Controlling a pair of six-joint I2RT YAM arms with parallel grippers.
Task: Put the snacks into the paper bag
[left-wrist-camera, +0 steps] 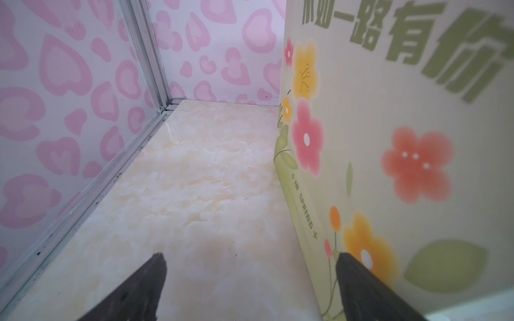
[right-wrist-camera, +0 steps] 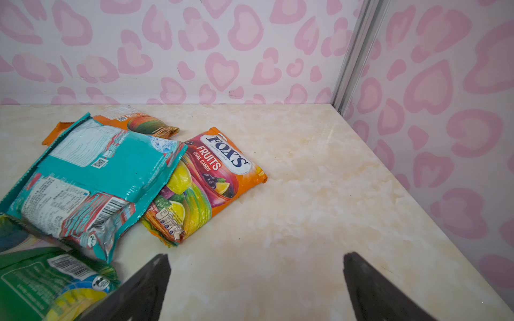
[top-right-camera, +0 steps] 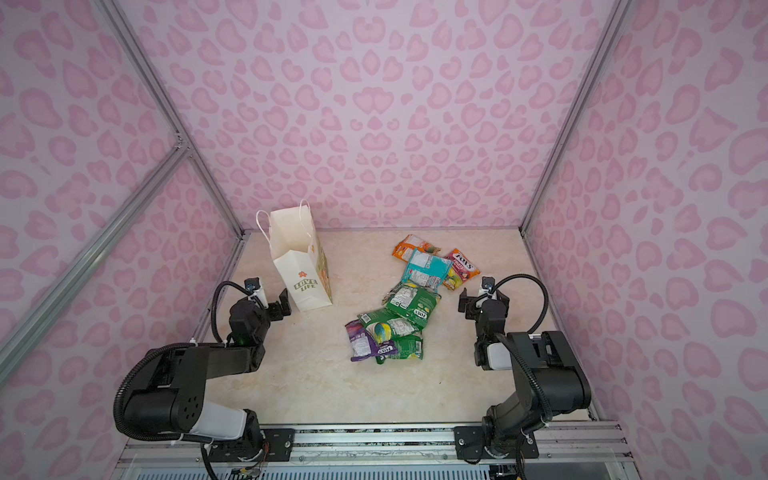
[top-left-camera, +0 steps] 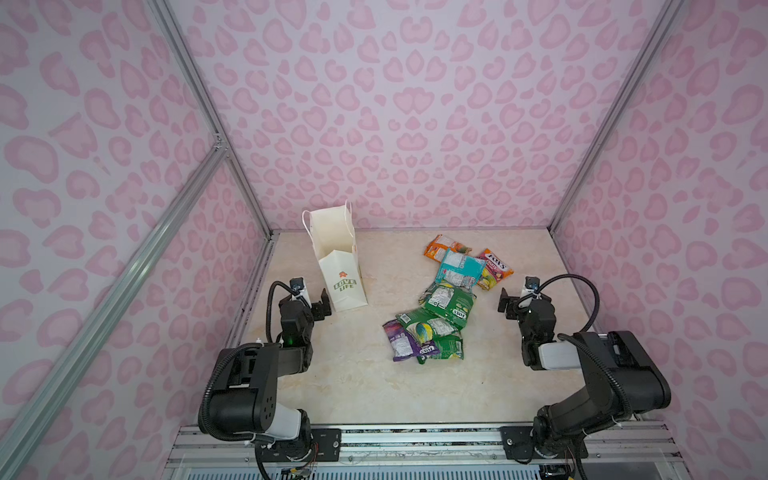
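The white paper bag (top-left-camera: 343, 266) (top-right-camera: 303, 270) stands upright and open-topped at the back left; its flowered side panel (left-wrist-camera: 389, 139) fills the right part of the left wrist view. The snacks lie in a loose pile mid-table: an orange packet (top-left-camera: 446, 245), a teal one (top-left-camera: 459, 268) (right-wrist-camera: 91, 172), a pink-red FOX'S one (top-left-camera: 494, 266) (right-wrist-camera: 211, 178), green ones (top-left-camera: 451, 301) and a purple one (top-left-camera: 401, 340). My left gripper (top-left-camera: 321, 306) (left-wrist-camera: 251, 255) is open and empty, right beside the bag's base. My right gripper (top-left-camera: 509, 305) (right-wrist-camera: 257, 255) is open and empty, just right of the pile.
The marble-look tabletop (top-left-camera: 353, 386) is boxed in by pink heart-patterned walls (top-left-camera: 415, 104) with aluminium frame posts (top-left-camera: 582, 187). A metal rail (top-left-camera: 415, 440) runs along the front edge, carrying both arm bases.
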